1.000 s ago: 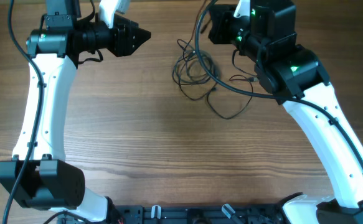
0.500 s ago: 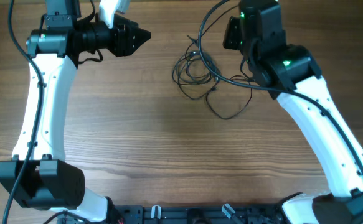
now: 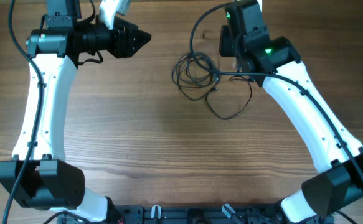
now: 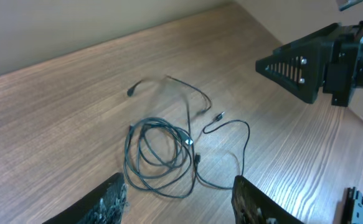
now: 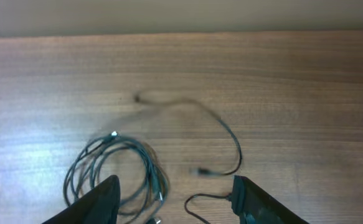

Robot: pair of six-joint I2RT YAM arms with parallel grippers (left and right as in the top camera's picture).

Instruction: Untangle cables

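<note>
Left gripper (image 4: pixel 181 208): released; your two fingers stand apart with nothing between them.
Right gripper (image 5: pixel 176 208): also released, fingers apart and empty, hanging above the cables without touching them.
Cables (image 3: pixel 195 68): they lie on the wooden table (image 3: pixel 137 137) between your two grippers, nearer the right one.
Long axis: from overhead the tangle runs diagonally, from a tight coil at the upper left to one loose loop (image 3: pixel 231 112) at the lower right.
Left wrist view only: a single strand leaves the coil and ends in a dark plug (image 4: pixel 131 91) pointing away from the coil.
Overhead limit: your right arm covers part of the tangle, so you cannot trace that strand there.
Right wrist view: the same strand is blurred.
</note>
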